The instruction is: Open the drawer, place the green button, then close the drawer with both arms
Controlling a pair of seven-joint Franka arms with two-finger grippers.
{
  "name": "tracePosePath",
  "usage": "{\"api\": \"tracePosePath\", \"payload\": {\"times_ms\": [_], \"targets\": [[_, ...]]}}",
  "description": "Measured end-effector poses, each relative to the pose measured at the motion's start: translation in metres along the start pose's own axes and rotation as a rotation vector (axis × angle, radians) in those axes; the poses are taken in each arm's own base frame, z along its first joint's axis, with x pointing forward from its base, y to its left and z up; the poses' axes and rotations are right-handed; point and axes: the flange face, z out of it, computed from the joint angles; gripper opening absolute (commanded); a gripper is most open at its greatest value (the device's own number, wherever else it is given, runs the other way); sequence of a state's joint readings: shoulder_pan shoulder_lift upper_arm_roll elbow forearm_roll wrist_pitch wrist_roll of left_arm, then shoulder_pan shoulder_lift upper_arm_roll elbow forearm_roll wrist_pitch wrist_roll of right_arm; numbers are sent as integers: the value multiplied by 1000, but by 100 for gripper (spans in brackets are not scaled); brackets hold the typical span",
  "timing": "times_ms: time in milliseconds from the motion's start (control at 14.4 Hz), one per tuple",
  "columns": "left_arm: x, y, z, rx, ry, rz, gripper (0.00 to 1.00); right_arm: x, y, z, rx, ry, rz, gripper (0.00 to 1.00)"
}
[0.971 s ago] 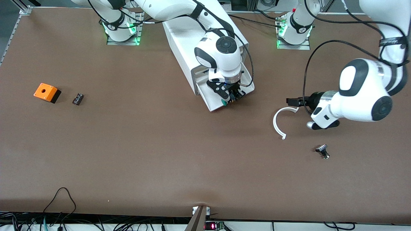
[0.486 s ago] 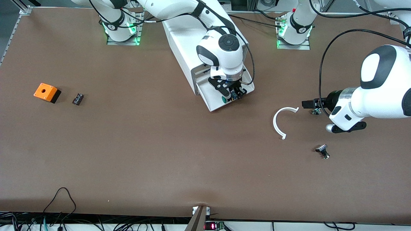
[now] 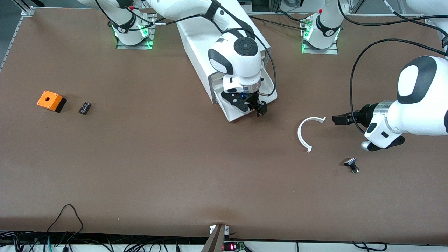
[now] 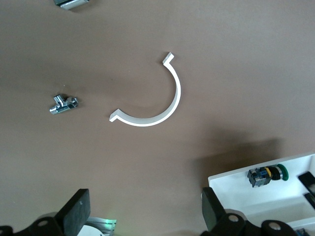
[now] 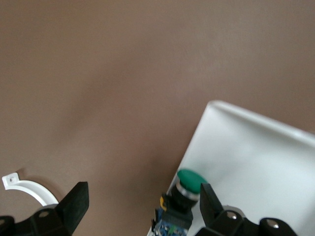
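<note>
Drawer (image 3: 245, 105) open; button (image 4: 268, 175) lies in it, just under my right gripper (image 3: 252, 107), fingers wide, released. Left gripper (image 3: 338, 119) wide, waiting over bench (image 3: 175, 157). Closing remains.

Even, bright overhead lighting; brown table (image 3: 140, 168) matte, no glare. Soft diffuse shadows sit under both arms, darkest beside the drawer (image 4: 275, 196) in the left wrist view. Green indicator glow at both arm bases along the desk's top edge. Front view sharp corner to corner. Right wrist view soft: button (image 5: 183, 196) and drawer wall blurred, close to lens.
</note>
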State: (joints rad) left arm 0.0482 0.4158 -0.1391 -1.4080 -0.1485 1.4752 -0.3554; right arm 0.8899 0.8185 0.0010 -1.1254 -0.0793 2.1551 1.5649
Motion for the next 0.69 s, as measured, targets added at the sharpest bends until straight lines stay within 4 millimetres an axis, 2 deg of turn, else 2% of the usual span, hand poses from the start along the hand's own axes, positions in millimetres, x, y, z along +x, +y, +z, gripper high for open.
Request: {"api": "tracePosePath", "payload": {"times_ms": [139,347,486,694], "targets": [[1,6,5,0,5,-21,100,37,0,-24,0,13,-120,100],[7,21,27,-11,39,-42,100,110,10,-60,-15,26,-238,100],[10,40,48,-30,83,-65,100,151,19,-78,-10,32,-306,100],[1,80,91,-67,146,-107,100,192,34,-93,-40,32,-386,100]]}}
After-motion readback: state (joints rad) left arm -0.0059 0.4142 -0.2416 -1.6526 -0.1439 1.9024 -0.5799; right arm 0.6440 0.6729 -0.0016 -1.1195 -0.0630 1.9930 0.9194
